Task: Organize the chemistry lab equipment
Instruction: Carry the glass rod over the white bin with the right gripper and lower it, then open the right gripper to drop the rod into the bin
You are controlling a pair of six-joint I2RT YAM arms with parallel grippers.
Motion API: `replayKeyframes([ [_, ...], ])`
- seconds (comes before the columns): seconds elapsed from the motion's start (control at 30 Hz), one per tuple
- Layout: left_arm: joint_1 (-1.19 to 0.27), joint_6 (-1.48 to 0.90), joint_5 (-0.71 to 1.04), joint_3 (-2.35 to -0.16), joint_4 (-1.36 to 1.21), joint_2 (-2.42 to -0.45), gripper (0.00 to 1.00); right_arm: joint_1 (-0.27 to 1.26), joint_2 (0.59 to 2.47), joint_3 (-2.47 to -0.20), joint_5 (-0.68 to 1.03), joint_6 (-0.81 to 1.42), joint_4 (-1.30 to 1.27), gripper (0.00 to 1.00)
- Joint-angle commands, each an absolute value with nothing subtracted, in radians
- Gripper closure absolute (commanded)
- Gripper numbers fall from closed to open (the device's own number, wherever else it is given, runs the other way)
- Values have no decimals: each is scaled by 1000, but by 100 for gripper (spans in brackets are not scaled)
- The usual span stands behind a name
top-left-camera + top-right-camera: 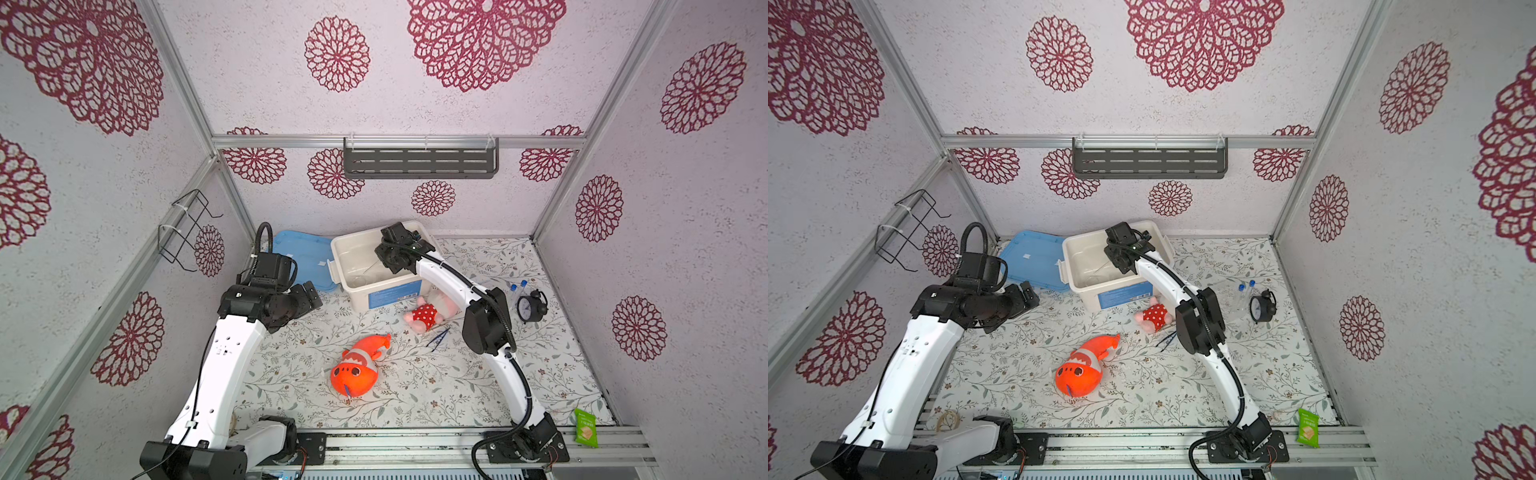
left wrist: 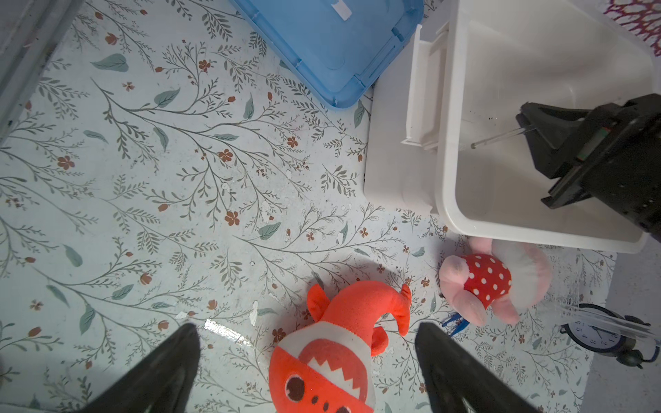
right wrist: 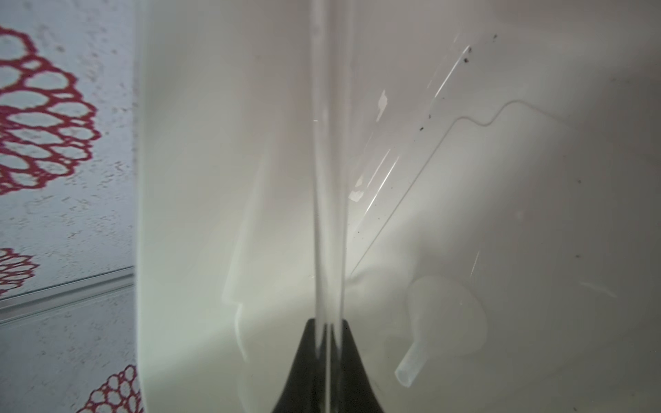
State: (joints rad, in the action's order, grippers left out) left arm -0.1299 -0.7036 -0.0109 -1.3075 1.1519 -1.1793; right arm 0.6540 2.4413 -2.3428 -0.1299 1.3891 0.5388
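Right claw (image 3: 327,323) is pinching a thin clear rod (image 3: 329,178) inside the white bin (image 1: 349,257); left claw (image 2: 305,327) is hanging wide open, empty

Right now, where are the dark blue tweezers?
In both top views the tweezers lie right of centre, between the pink doll and the right arm.

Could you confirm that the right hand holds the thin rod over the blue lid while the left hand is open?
Not quite: the left wrist view shows the right hand holding the rod over the white bin, not the blue lid.
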Motion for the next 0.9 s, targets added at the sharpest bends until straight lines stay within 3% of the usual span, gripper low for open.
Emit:
replayKeyframes([
  [0.0,-124,-685,-14,-1296,1166,-1147,2,638,2454,-2375,-163,1426,496,93],
  [0.63,-124,-611,-20,-1344,1207,-1191,3,598,2574,-2376,-179,1535,391,81],
  [0.87,-123,-584,-24,-1350,1215,-1195,3,594,2569,-2376,-157,1498,371,70],
])
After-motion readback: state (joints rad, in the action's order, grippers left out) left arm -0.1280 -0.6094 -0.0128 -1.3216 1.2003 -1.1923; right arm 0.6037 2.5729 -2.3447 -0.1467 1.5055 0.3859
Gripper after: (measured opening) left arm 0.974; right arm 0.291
